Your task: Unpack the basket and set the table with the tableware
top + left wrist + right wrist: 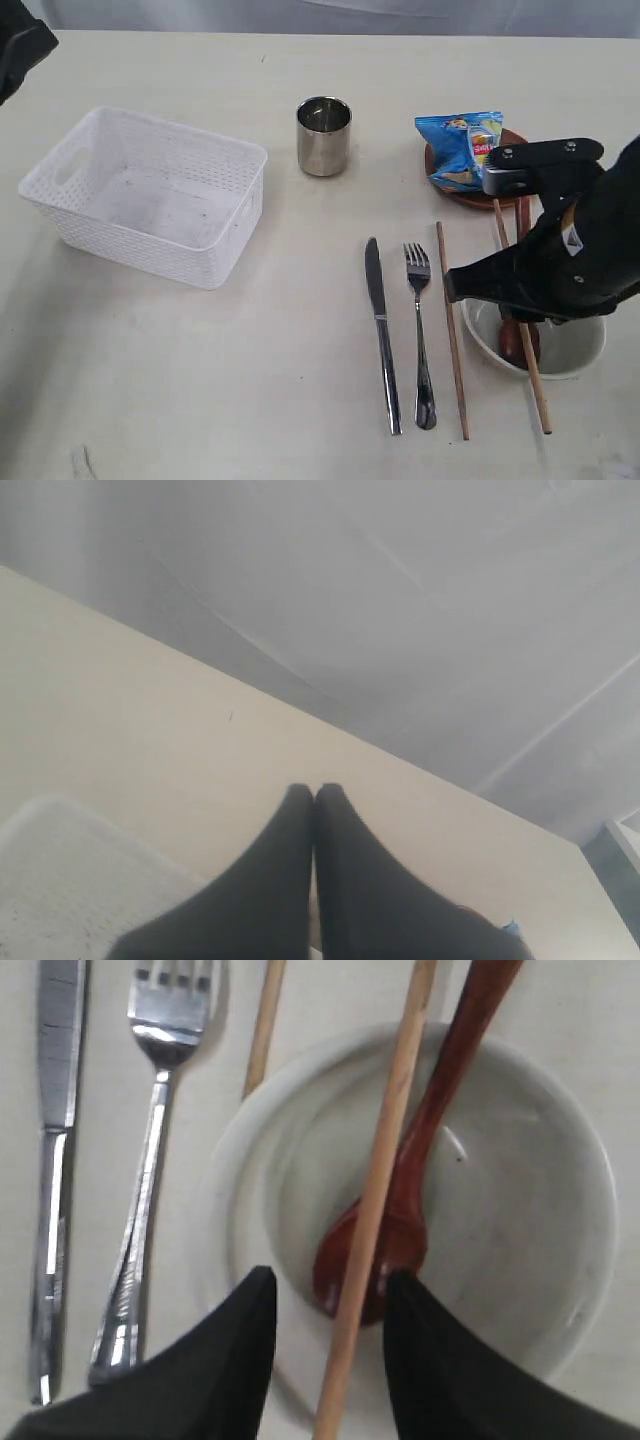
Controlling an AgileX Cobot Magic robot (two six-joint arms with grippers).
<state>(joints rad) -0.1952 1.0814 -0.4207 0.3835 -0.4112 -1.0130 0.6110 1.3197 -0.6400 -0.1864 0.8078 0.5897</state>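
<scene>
Jaws of right gripper (pixel 328 1282) half apart, empty, straddling the chopstick (pixel 385 1150) that lies across the bowl (pixel 570 1190) over the spoon (pixel 450 1080), long axis running through the gap. Left gripper (pixel 314 792) pinched closed, far off near basket (pixel 150 190).

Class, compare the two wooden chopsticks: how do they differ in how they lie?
The chopstick beside the fork lies flat on the table; the other chopstick rests across the bowl, over the spoon. The first lies outside the right gripper; the other runs between its open fingers. Both are pale wood, pointing roughly the same way.
</scene>
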